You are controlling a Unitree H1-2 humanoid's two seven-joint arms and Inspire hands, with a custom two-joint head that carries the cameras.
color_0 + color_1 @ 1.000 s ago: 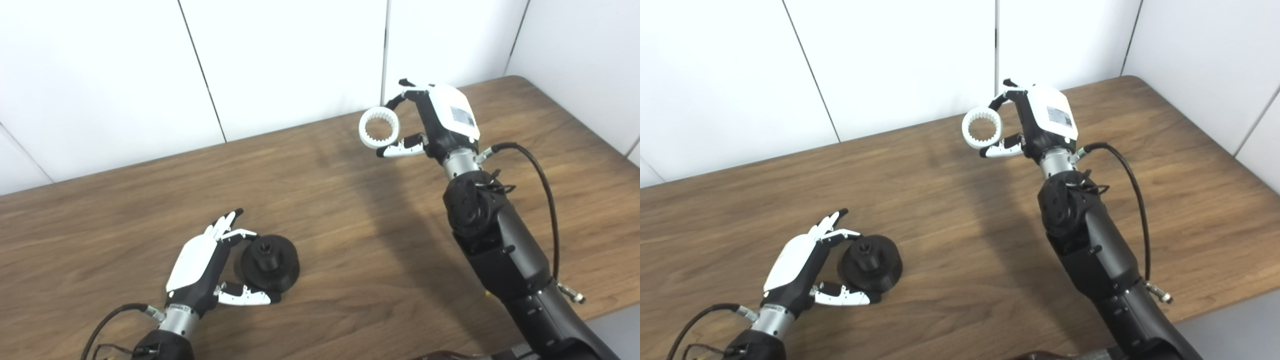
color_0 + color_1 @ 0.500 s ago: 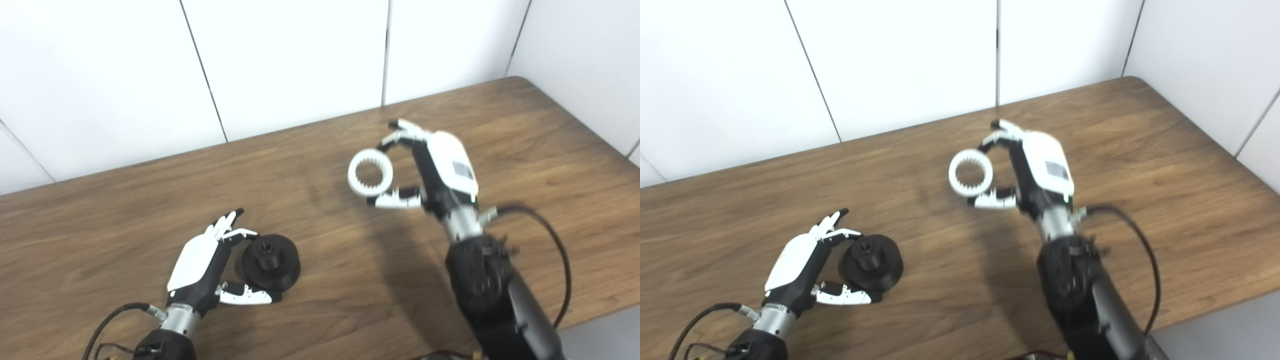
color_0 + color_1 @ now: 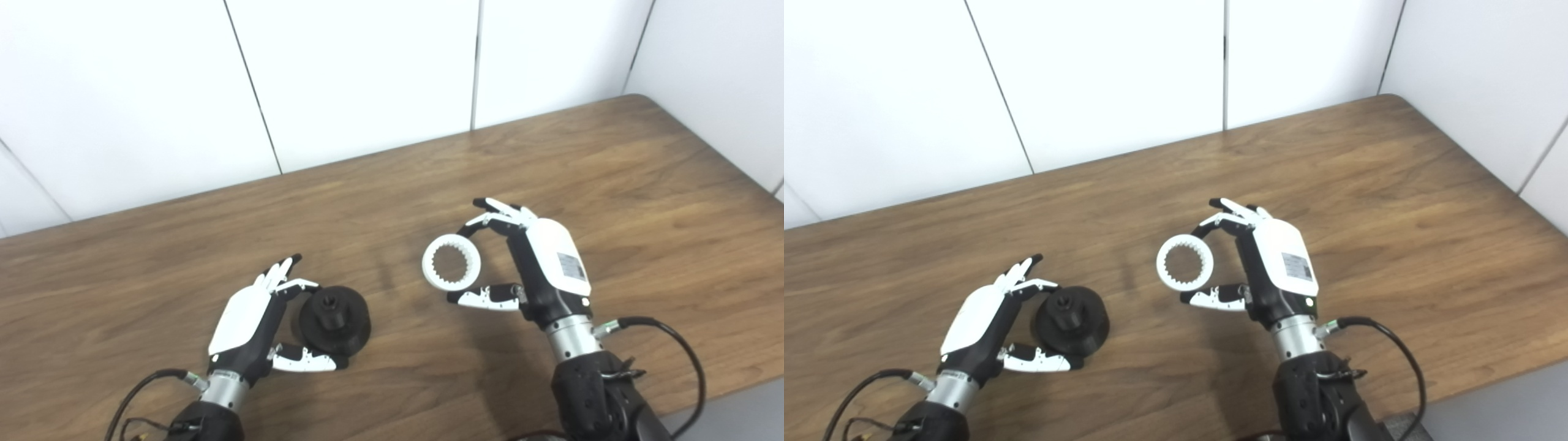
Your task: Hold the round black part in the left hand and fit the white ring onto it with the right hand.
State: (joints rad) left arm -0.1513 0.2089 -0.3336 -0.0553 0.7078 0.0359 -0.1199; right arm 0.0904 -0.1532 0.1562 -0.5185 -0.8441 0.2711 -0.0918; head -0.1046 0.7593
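Observation:
The round black part (image 3: 334, 318), a disc with a raised hub, rests on the wooden table (image 3: 184, 257) at the lower left. My left hand (image 3: 254, 324) is at its left side, one fingertip on the far edge and the thumb on the near edge, pinching it; the other fingers stick out straight. The white ring (image 3: 451, 271), toothed on the inside, is held roughly flat a little above the table to the right of the black part. My right hand (image 3: 539, 272) is shut on it, a curled finger on the far edge and thumb on the near edge.
White wall panels (image 3: 367, 73) stand right behind the table's far edge. The table's right corner (image 3: 637, 101) is rounded, and its near edge (image 3: 735, 383) runs across the lower right. A black cable (image 3: 674, 343) loops off my right wrist.
My right hand has carried the white ring down from the table's far edge toward me, closer to the black part. The left hand and black part have stayed put.

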